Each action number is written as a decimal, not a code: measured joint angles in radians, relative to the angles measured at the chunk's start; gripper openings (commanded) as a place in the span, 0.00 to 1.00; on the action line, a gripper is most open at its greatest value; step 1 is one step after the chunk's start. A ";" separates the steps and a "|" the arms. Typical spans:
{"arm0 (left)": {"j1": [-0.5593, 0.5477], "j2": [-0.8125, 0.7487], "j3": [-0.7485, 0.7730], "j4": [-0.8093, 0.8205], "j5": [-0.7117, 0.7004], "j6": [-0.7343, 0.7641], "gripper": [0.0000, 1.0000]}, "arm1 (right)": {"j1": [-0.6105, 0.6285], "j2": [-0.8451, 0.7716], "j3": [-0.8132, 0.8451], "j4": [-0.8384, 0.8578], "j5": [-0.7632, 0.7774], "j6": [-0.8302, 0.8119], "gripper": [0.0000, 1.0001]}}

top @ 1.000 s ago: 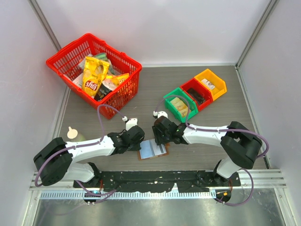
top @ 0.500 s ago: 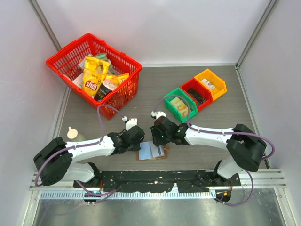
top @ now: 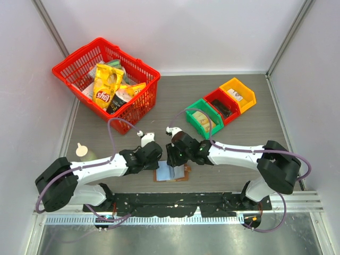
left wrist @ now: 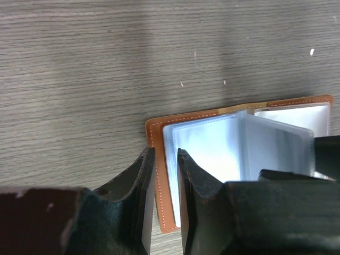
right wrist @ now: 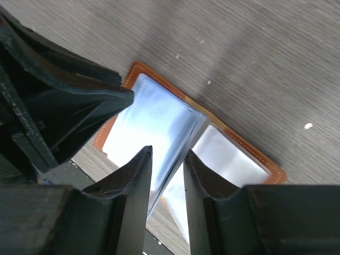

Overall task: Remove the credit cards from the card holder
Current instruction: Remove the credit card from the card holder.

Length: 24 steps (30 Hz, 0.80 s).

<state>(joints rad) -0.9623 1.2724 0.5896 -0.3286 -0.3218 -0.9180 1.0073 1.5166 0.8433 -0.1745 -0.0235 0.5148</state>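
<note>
Grey wood-grain tabletop (top: 249,125), white walls around. Nearest, between both arms, the small brown leather card holder (top: 179,174) lay open, pale blue-grey sleeves up. On its left border sat the left gripper (left wrist: 166,162), fingers narrow and straddling the stitched edge; a true pinch could not be told. Just right, the right gripper (right wrist: 168,159) stood slightly apart around an upright clear sleeve. Beyond, a green plastic bin (top: 192,116); farthest, a red plastic basket (top: 133,59).

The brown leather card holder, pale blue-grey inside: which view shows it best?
Right wrist: the brown leather card holder lies open, close up, with both panels and the stitched border visible. Left wrist shows mostly one panel; top external shows it small and partly hidden.
</note>
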 measured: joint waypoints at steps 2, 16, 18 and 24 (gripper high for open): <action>0.000 -0.011 0.000 0.003 0.001 -0.002 0.26 | 0.004 0.000 0.000 0.011 -0.019 0.006 0.35; 0.000 -0.109 -0.032 0.013 -0.012 -0.030 0.35 | 0.005 0.000 -0.004 0.121 -0.136 0.022 0.57; 0.000 -0.143 -0.039 0.008 -0.025 -0.040 0.37 | 0.005 -0.002 -0.009 0.140 -0.137 0.023 0.57; 0.000 -0.281 -0.048 -0.019 -0.049 -0.050 0.38 | -0.021 -0.051 -0.087 0.192 -0.136 0.048 0.54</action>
<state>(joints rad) -0.9623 0.9916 0.5411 -0.3481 -0.3706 -0.9680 0.9859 1.4654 0.7567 0.0177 -0.1596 0.5625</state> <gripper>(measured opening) 0.373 0.550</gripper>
